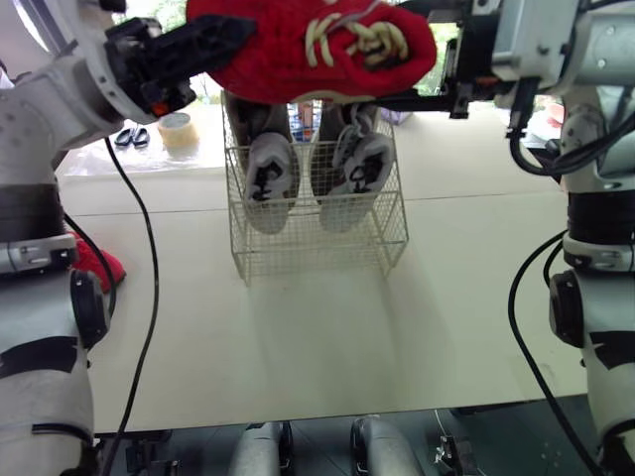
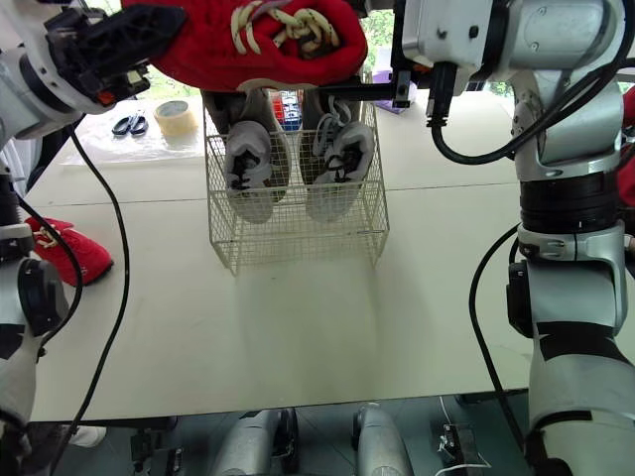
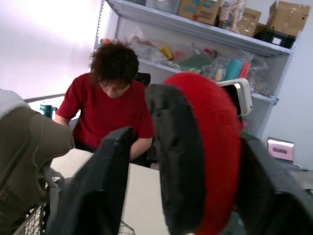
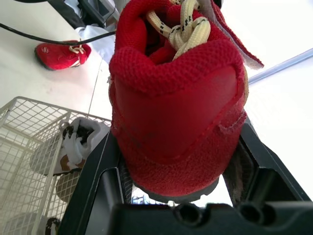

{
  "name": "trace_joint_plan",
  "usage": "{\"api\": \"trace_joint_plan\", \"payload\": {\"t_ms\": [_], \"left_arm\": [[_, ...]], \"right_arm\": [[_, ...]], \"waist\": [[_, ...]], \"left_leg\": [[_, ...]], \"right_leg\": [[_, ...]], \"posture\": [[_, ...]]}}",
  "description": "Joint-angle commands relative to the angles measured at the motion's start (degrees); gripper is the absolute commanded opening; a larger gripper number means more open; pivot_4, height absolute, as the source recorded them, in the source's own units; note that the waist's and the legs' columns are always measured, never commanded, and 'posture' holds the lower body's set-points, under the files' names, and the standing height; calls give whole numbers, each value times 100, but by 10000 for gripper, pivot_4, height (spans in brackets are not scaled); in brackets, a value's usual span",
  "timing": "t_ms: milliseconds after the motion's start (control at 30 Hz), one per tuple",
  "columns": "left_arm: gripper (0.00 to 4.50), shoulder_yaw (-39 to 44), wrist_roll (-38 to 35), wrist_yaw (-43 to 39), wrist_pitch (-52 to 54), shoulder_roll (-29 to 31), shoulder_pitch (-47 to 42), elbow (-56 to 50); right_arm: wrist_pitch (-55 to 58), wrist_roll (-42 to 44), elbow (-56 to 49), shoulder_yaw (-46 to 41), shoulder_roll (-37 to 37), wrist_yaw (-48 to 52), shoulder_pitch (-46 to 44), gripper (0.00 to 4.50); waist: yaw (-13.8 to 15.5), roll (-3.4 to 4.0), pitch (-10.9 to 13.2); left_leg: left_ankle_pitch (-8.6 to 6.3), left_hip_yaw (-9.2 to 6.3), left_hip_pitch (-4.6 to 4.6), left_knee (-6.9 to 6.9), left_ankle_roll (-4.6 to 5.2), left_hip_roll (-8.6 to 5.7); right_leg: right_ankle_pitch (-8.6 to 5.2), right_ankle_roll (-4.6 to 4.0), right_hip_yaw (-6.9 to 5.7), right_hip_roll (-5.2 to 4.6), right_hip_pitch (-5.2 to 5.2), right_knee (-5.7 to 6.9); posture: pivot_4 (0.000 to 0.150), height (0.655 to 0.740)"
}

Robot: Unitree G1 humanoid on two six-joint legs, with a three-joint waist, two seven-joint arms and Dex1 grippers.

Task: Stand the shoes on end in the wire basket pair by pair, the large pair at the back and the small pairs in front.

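You have the red shoe (image 1: pixel 298 50) lying lengthwise between both arms, high above the wire basket (image 1: pixel 317 260) at 12 o'clock. The right gripper (image 4: pixel 177 147) is clamped on the heel, a finger pressed to each side. The left gripper (image 3: pixel 188 147) only straddles the toe. Its fingers are spread, and a gap shows between one finger and the black sole, so I judge the weight hangs on the heel grip alone.

That is your main risk. A long shoe held by one end can twist or slide out, and it would fall onto the grey shoes (image 1: pixel 270 178). They stand on end side by side in the rear of the basket and could topple. The loose laces (image 1: pixel 362 40) could also catch on the wire rim as you lower. The shoe has to be turned on end first, and turning it too low would knock the rim and shove the light basket across the table (image 1: pixel 327 337).

The row in front of the grey pair looks free, so that is likely your slot. From the head cameras the raised shoe hides the back of the basket, so line up with care.

The second red shoe (image 2: pixel 67 250) waits at 9 o'clock by the table's left edge. A tape roll (image 1: pixel 179 132) and scissors (image 1: pixel 131 137) lie at 11 o'clock, well apart from the basket. A person (image 3: pixel 115 105) sits beyond the right side.
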Motion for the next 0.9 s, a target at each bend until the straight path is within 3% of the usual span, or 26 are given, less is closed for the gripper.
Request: {"api": "trace_joint_plan", "payload": {"t_ms": [33,100,167,333,367,500,633,767,900], "left_arm": [[7694,253,-13,-61,149,13,-20,-95],[2376,517,-193,158,308,-72,91,-130],[2376,1020,-542,658,341,-300,540,-512],[2408,2184,-1625,2600,-139,-1482,1916,-2076],[2408,2305,-1873,3030,-308,-1780,2140,-2411],[2408,2292,-2577,4470,-1176,-3009,2646,-3548],[2408,1862,-2585,5012,-1761,-3830,2825,-3952],[2408,1375,-2350,4976,-2066,-4196,3022,-3980],[2408,1141,-2247,4808,-2141,-4090,3227,-3863]], "right_arm": [[-37,61,-332,-109,3,-10,-71,19810],[84,71,-424,-134,-17,-71,15,19810],[712,284,-665,-361,18,-506,297,19810],[3027,1801,-1467,-1725,345,-2251,1490,43236],[3446,2289,-1604,-2105,489,-2667,1715,44203],[4699,4743,-1936,-3198,1274,-4187,2338,44203],[5015,6424,-2075,-3237,2054,-5313,2318,44203],[4886,6995,-2327,-2743,2760,-6081,2214,44203],[4651,6976,-2565,-2373,3106,-6428,2099,44203]], "waist": [[-1,0,0],[0,0,0],[2,0,-1],[44,-27,3],[73,-30,3],[162,-35,4],[145,-31,2],[141,-31,1],[137,-31,1]], "left_leg": [[0,2,0,0,0,0],[0,5,-1,0,0,0],[0,6,1,1,0,1],[2,-34,3,16,-1,11],[3,-35,0,23,-1,8],[-1,-49,-3,50,5,7],[-22,-50,10,69,41,-2],[-27,-49,16,73,50,-5],[-28,-49,14,73,50,-4]], "right_leg": [[0,0,2,0,-3,5],[-1,1,7,-1,-10,13],[-1,1,9,-2,-10,16],[-3,3,8,-22,2,56],[-3,3,6,-26,1,56],[-2,2,-1,-29,15,52],[0,0,-5,-25,35,58],[0,-1,-6,-15,41,57],[-1,0,-6,-7,39,55]], "posture": [[1500,7351],[1500,7351],[1500,7351],[1500,7351],[1500,7351],[1500,7351],[1500,7351],[1500,7351],[1500,7351]]}}
